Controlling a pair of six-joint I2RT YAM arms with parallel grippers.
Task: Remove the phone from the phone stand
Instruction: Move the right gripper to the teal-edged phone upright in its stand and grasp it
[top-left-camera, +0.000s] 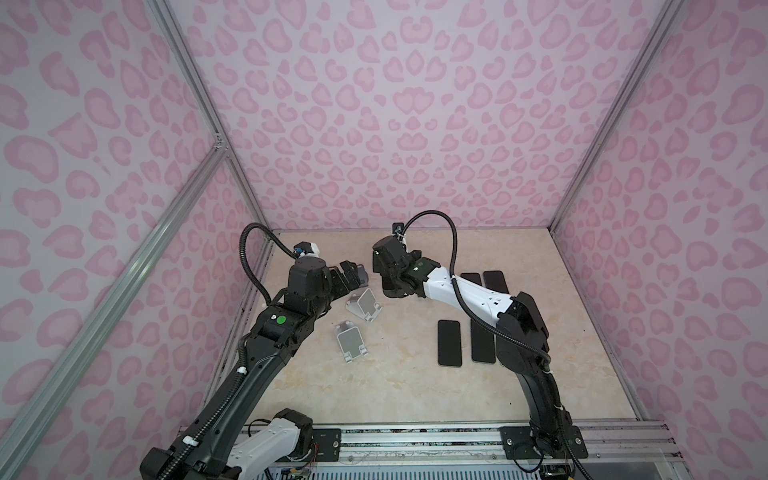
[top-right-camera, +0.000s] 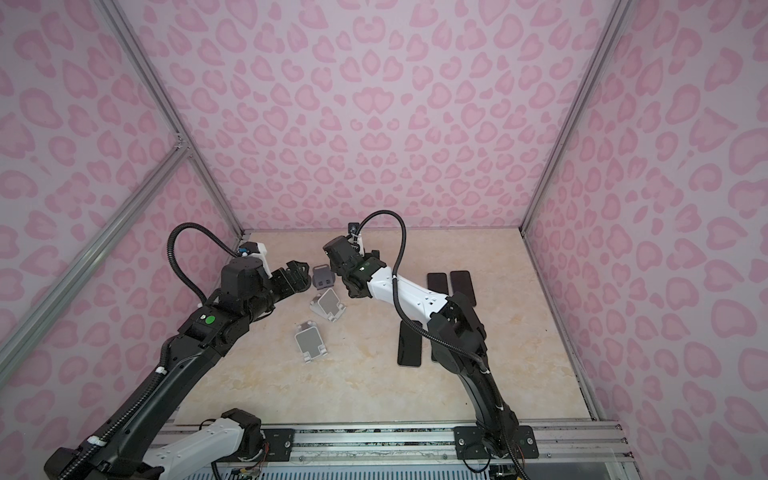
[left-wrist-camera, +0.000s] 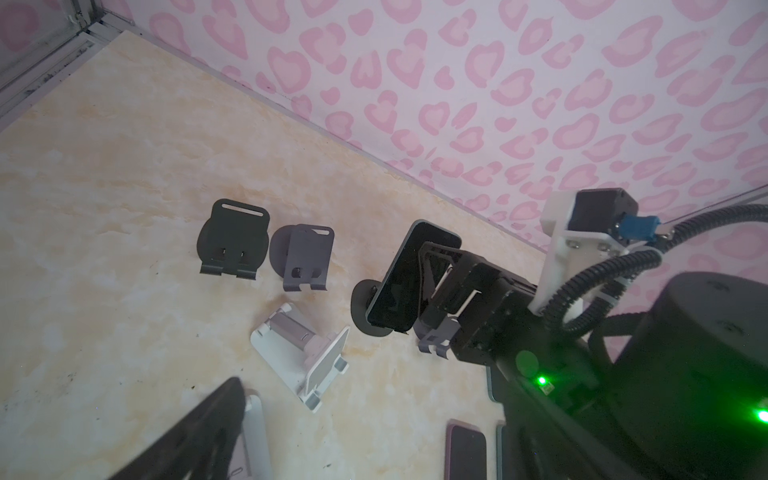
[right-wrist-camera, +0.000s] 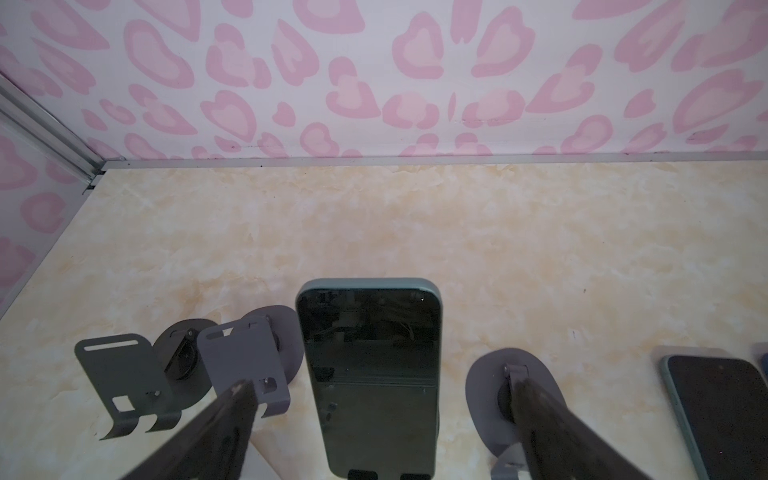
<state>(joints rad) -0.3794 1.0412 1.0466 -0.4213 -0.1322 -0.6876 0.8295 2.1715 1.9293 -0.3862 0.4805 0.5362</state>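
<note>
The dark phone (right-wrist-camera: 370, 374) stands upright on its phone stand (left-wrist-camera: 362, 309), whose hooks hold its lower edge. My right gripper (right-wrist-camera: 381, 384) is open, with one finger on each side of the phone and a gap on both sides. From the left wrist view the phone (left-wrist-camera: 405, 274) shows with the right gripper partly in front of it. In both top views the right wrist hides the phone. My left gripper (top-left-camera: 353, 275) hovers open and empty a little left of there, over the empty stands; both of its fingers (left-wrist-camera: 208, 424) show in its wrist view.
Empty stands crowd the spot: a dark one (left-wrist-camera: 232, 237), a grey one (left-wrist-camera: 301, 257), a white one (left-wrist-camera: 307, 357) and another grey base (right-wrist-camera: 498, 386) by the right finger. A second white stand (top-left-camera: 351, 343) and several flat phones (top-left-camera: 449, 343) lie on the table.
</note>
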